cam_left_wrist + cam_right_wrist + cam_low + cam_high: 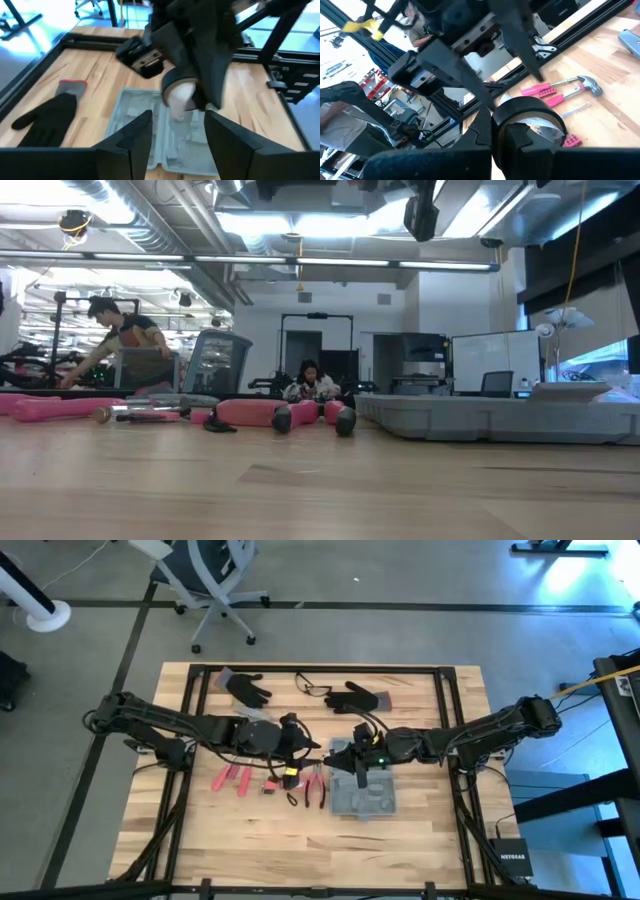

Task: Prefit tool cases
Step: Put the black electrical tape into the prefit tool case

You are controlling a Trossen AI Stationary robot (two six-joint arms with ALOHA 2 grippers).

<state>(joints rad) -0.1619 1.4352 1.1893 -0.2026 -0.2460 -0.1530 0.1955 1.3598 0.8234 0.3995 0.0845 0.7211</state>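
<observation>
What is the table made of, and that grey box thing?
The table looks like pale wood with a smooth finish: plank lines and grain show. The tool case looks like matte grey-blue plastic, with shaped slots moulded into it.

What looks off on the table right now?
Nothing spilled or damaged. Odd bit: the right gripper seems to hold a roll of tape above the open tool case, not a tool. The red-handled tools lie loose on the table beside the case. Left gripper is open, facing it.
</observation>
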